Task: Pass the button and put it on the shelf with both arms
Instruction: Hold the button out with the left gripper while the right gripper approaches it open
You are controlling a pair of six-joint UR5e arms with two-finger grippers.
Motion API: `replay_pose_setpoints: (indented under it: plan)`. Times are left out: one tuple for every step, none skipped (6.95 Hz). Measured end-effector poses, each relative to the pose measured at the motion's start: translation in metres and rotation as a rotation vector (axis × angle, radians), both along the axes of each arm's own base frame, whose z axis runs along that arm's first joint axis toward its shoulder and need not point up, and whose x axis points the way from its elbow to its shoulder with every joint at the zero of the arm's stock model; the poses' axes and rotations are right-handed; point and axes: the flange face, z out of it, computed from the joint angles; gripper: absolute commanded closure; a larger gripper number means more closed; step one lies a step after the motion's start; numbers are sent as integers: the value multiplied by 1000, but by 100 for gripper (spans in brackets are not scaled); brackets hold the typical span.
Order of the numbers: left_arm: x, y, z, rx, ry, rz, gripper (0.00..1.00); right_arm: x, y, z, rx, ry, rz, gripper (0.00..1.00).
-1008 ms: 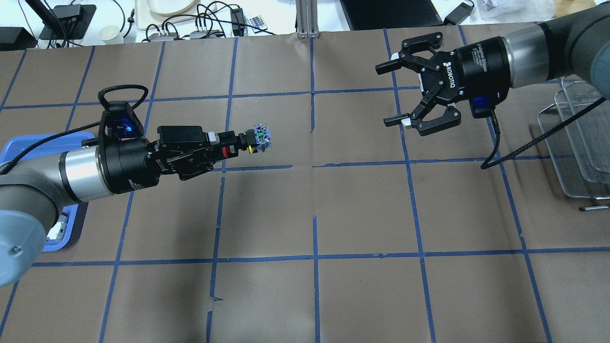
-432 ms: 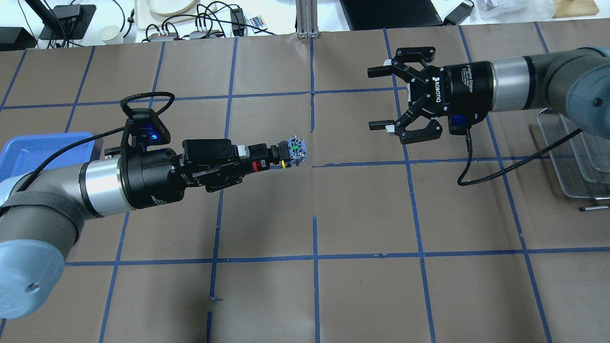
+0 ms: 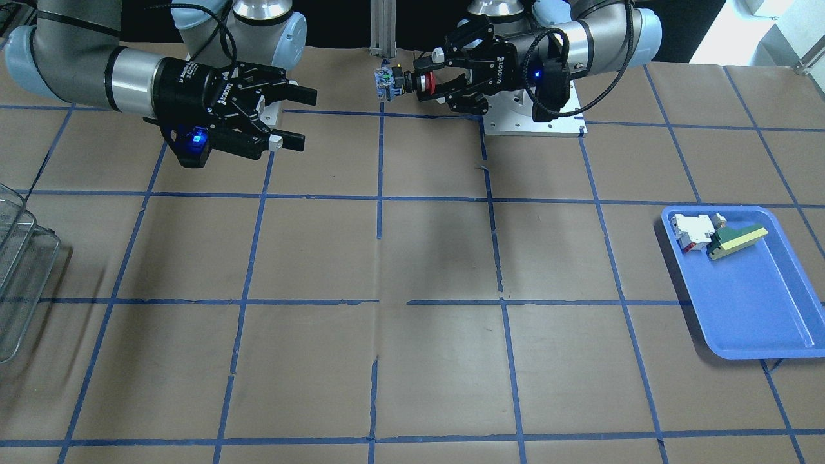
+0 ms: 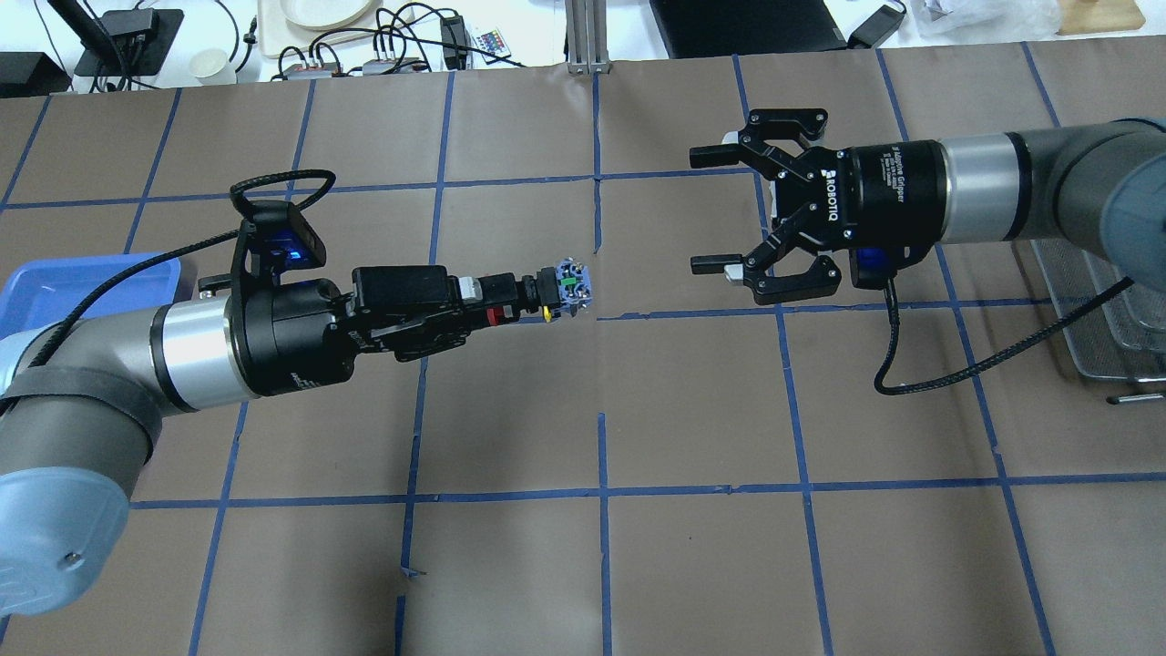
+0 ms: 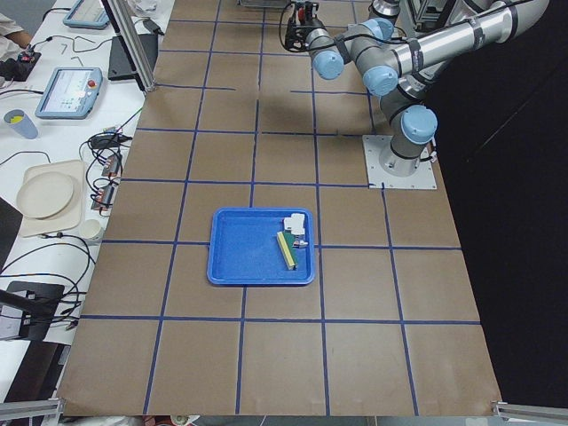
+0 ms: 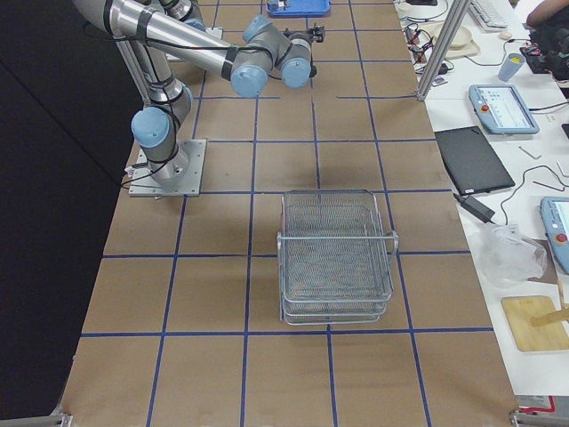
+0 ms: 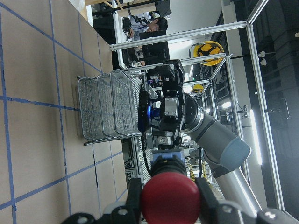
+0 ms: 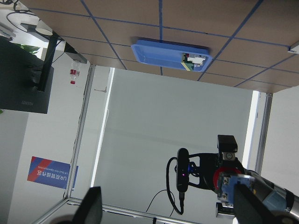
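My left gripper [image 4: 499, 302] is shut on the button [image 4: 539, 298]. It holds the red cap end, and the body's terminal end points right, above the table's middle. The wrist view shows the red cap [image 7: 170, 200] between the fingers. From the front, the left gripper [image 3: 430, 84] holds the button [image 3: 401, 82] out level. My right gripper [image 4: 701, 210] is open and empty. It faces the button from the right with a gap between them, and it also shows from the front [image 3: 298, 118]. The wire-mesh shelf [image 6: 336, 258] stands at the table's right end [image 4: 1107, 301].
A blue tray [image 3: 760, 309] at the left end holds a white-and-red block [image 3: 691, 232] and a green-and-yellow piece [image 3: 735, 241]. Blue tape lines grid the brown table. Cables, a cup and a laptop lie beyond the far edge.
My left arm has carried the button to the right, toward the table's middle. My right gripper has swung level and moved left toward the button, still open.
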Motion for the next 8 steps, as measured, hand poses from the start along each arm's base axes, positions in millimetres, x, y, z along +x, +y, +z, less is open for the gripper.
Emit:
replay_pose_setpoints:
  plan:
    - [-2,1,0,6,2,-5,84,4,8,2,32,-7,5,0]
    - [-3,1,0,11,3,-7,84,9,14,4,45,-10,17,0]
    - [-4,1,0,13,4,-8,84,19,20,1,54,-13,39,0]
    - [-4,1,0,15,8,-8,84,28,27,-3,62,-15,59,0]
    - [-5,2,0,19,12,-9,84,32,33,-4,65,-16,69,0]
    - [-7,2,0,24,14,-14,84,36,38,-4,67,-18,74,0]
    - [-9,3,0,26,15,-19,84,42,43,-5,71,-20,85,0]
    - [-10,3,0,29,16,-22,84,50,49,-5,73,-20,103,0]
